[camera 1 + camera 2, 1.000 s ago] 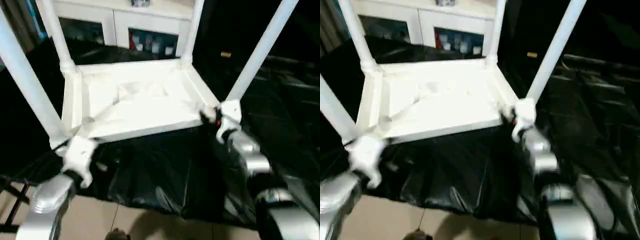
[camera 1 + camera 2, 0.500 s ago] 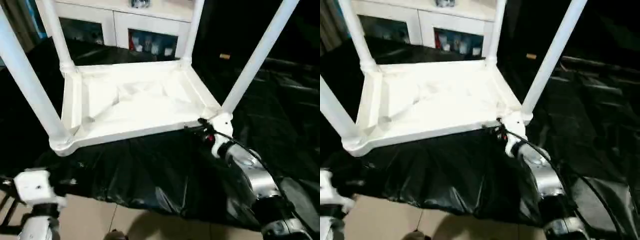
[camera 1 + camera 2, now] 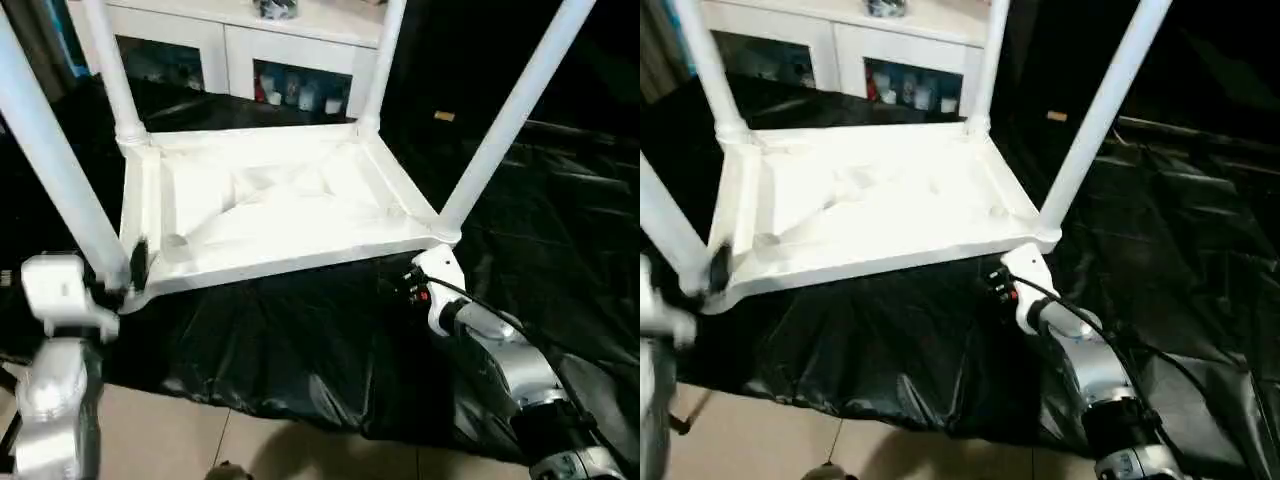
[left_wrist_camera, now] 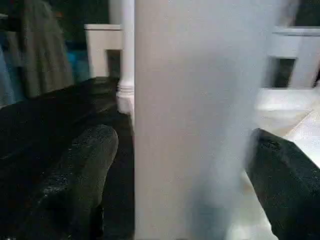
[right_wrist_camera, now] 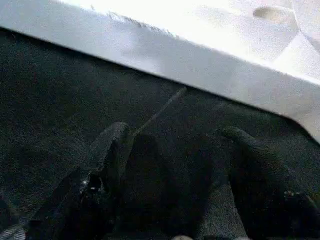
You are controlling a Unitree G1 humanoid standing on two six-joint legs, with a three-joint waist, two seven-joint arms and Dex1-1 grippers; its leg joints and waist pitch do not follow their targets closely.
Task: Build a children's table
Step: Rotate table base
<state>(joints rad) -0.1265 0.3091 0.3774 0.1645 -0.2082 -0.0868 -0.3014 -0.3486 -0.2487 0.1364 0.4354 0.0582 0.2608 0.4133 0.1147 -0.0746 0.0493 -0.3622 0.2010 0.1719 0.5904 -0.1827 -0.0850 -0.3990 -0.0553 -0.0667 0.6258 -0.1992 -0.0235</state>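
The children's table point(image 3: 270, 200) lies upside down on a black sheet, white, with all four tube legs standing up in its corner sockets. My left gripper point(image 3: 133, 265) is at the foot of the near-left leg point(image 3: 60, 170). In the left wrist view that leg point(image 4: 192, 120) stands between the two black fingers point(image 4: 75, 185), which are spread wide around it, so the gripper is open. My right gripper point(image 3: 402, 285) hovers low over the sheet just below the table's near-right corner and its leg point(image 3: 500, 120). It is open, with its fingers point(image 5: 110, 150) holding nothing.
A black sheet point(image 3: 300, 340) covers the work surface and hangs over its front edge onto a tiled floor point(image 3: 200, 440). A white cabinet with glass doors point(image 3: 240, 40) stands behind the table. A small yellowish object point(image 3: 445, 116) lies at the back right.
My left gripper left the near-left corner, dropped back, then came up around the near-left leg. My right gripper slid down from the near-right corner socket to just below the table's edge.
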